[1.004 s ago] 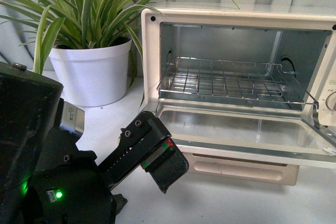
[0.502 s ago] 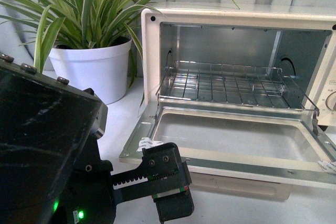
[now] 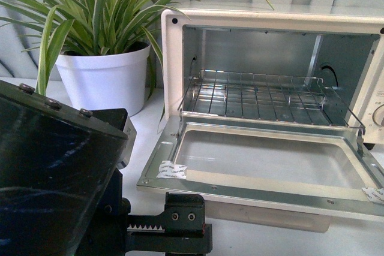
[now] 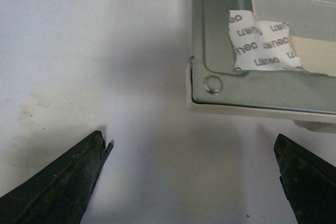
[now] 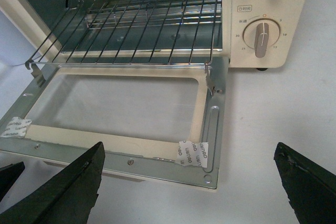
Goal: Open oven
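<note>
Much of the front view's lower left is blocked by the dark body of the left arm [image 3: 54, 178], and only part of the left claw [image 3: 180, 232] is seen there at the bottom edge. The oven [image 3: 270, 106] is cut off at the right edge, so its dials are barely shown in that view; two dials [image 5: 261, 35] are seen in the right wrist view, the upper one cropped. The bar handle is partly seen below the lowered door.

The oven stands on the white surface [image 3: 144, 130], just beside a potted plant [image 3: 105, 58]. Its door [image 3: 264, 166] is folded down flat, glass window upward, and the wire rack [image 3: 264, 97] is pulled partly forward. Torn pieces of printed tape [image 4: 262, 43] are stuck on the door's metal frame.

The left claw [image 4: 194, 182] is spread wide and nothing is held; its tips hover over the surface just off the door's corner, without touching it. The right claw [image 5: 189, 182] is likewise spread wide and empty, placed in front of the door's free edge.
</note>
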You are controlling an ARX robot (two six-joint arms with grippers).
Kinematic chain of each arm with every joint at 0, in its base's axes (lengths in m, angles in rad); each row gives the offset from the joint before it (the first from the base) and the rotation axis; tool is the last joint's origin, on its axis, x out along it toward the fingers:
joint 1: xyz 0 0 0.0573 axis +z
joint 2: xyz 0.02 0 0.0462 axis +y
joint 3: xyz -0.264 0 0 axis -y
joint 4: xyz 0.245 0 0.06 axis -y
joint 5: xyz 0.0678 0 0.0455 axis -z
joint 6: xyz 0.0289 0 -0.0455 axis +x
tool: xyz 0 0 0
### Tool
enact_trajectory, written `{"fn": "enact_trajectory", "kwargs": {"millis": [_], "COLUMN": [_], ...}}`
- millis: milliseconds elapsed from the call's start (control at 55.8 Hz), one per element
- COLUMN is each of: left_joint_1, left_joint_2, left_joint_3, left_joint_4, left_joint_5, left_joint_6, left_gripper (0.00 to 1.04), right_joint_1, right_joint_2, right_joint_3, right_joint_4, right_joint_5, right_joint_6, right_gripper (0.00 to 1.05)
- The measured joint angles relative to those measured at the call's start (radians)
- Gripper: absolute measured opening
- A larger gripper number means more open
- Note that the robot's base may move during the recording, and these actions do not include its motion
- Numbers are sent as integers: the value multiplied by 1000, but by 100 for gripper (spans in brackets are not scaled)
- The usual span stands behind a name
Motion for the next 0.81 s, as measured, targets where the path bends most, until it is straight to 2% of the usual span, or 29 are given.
{"fn": "enact_trajectory", "kwargs": {"millis": [287, 448, 556, 807], "left_joint_1": [-44, -29, 22, 1], "left_joint_2": [-300, -518, -758, -1081], "left_joint_3": [-107, -193, -261, -366], "left_joint_4": [-85, -66, -60, -177], "left_joint_5": [-4, -83, -113, -190], "left_joint_6": [123, 208, 286, 357], "left_gripper": [98, 98, 98, 98], "right_joint_1": [-15, -17, -37, -58], "right_joint_2": [-84, -176, -325, -630], "right_joint_3": [0, -29, -93, -203], "right_joint_4": [-64, -76, -76, -190], "right_joint_5": [-30, -40, -45, -44], "right_joint_6": [0, 0, 0, -3], "right_gripper": [95, 95, 95, 95]}}
